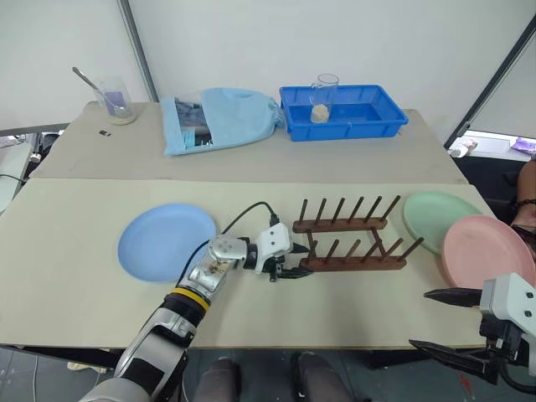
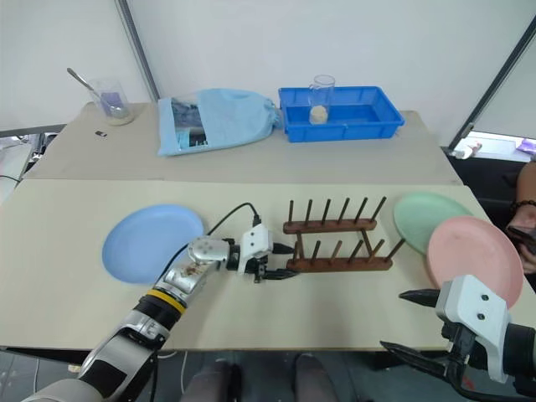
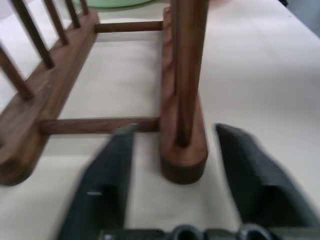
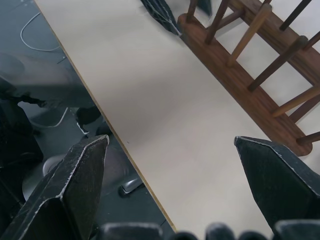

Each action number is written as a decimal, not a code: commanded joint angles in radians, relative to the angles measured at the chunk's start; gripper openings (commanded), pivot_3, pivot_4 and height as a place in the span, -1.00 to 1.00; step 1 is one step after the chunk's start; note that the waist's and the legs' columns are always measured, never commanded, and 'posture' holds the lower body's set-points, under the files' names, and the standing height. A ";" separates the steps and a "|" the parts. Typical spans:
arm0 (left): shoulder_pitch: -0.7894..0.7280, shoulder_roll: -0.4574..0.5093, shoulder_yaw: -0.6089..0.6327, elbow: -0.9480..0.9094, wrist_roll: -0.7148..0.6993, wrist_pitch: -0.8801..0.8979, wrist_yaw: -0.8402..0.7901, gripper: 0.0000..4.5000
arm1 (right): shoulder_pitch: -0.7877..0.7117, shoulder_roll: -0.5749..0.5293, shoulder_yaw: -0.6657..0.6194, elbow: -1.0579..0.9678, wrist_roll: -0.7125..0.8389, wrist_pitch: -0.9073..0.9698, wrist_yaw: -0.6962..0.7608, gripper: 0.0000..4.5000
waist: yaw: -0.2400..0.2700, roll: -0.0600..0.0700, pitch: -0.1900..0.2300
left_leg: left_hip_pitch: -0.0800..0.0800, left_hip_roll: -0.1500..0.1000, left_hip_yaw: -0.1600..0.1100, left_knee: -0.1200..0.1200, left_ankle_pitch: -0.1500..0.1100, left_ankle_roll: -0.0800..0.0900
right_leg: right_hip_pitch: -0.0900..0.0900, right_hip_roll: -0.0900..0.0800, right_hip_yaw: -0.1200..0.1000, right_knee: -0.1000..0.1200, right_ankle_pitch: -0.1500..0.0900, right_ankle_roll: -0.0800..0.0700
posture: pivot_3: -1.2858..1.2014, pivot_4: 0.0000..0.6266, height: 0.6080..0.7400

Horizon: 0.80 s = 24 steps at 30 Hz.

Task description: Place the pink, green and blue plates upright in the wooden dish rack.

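At the far left of the left eye view, a clear beaker [image 1: 115, 99] with a spoon in it stands at the upper left on the far table. Below it, at centre left, the blue plate [image 1: 166, 241] lies flat on the beige table [image 1: 75, 285]. Further right along the top, a pale blue cloth bag [image 1: 219, 119] lies beside a deep blue tray [image 1: 343, 111] holding a glass jar [image 1: 322, 99].

The left gripper [image 1: 295, 260] sits just left of centre, pointing toward the right of the frame at the near end of the wooden dish rack [image 1: 352, 239]. Its two black fingers are spread apart with the end of the rack's nearer bar between them (the left wrist view shows a gap on both sides of the bar, so nothing is clamped).

The rack stands empty at centre, its pegs upright. To its right the green plate [image 1: 437, 216] lies flat near the table's right edge, and the pink plate [image 1: 486, 251] overlaps its lower right side, resting tilted on it.

At the lower right corner the right gripper [image 1: 444, 322] hangs off the table's front edge, fingers spread wide and holding nothing.
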 commanded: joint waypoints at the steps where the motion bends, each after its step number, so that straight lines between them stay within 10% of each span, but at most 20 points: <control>1: 0.026 0.072 0.038 -0.136 -0.020 0.008 -0.043 0.96 | -0.043 -0.024 0.056 0.015 -0.051 -0.027 -0.055 1.00 | -0.008 0.000 0.000 | 0.000 0.000 0.000 0.000 0.000 0.000 | 0.000 0.000 0.000 0.000 0.000 0.000 | 0.03 -0.52 0.96; 6: 0.128 0.206 0.037 -0.449 -0.122 0.220 -0.133 0.84 | -0.141 -0.090 0.205 0.105 -0.133 -0.039 -0.102 1.00 | -0.008 0.001 0.000 | 0.001 0.001 0.001 0.000 0.000 0.000 | 0.000 0.000 0.000 0.001 0.000 0.000 | 0.03 -0.52 0.96; 11: 0.179 0.202 -0.018 -0.602 -0.114 0.363 -0.075 0.01 | -0.294 -0.149 0.415 0.257 -0.251 -0.125 -0.139 0.68 | 0.004 0.001 0.000 | 0.000 0.000 0.001 0.000 0.000 0.000 | 0.000 -0.002 0.000 0.000 0.000 -0.001 | 0.03 -0.52 0.96; 16: 0.197 0.110 -0.080 -0.582 0.002 0.409 0.102 -0.98 | -0.416 -0.147 0.587 0.398 -0.361 -0.201 -0.179 -0.07 | 0.005 0.000 0.000 | -0.001 -0.002 0.000 0.001 0.000 0.000 | 0.000 -0.002 0.001 -0.001 -0.001 0.000 | 0.03 -0.52 0.96; 21: 0.191 0.025 -0.117 -0.483 0.117 0.360 0.265 -1.00 | -0.559 -0.097 0.723 0.540 -0.457 -0.259 -0.243 -0.89 | -0.003 0.000 0.000 | 0.000 -0.002 -0.002 0.001 0.000 0.000 | 0.001 0.000 0.001 0.000 -0.001 0.001 | 0.03 -0.52 0.96; 24: 0.165 -0.024 -0.111 -0.414 0.160 0.328 0.343 -1.00 | -0.634 -0.070 0.760 0.615 -0.497 -0.295 -0.274 -0.98 | -0.002 0.000 0.000 | 0.000 -0.002 -0.002 0.001 0.000 0.000 | 0.001 0.000 0.002 0.001 -0.001 0.001 | 0.03 -0.52 0.96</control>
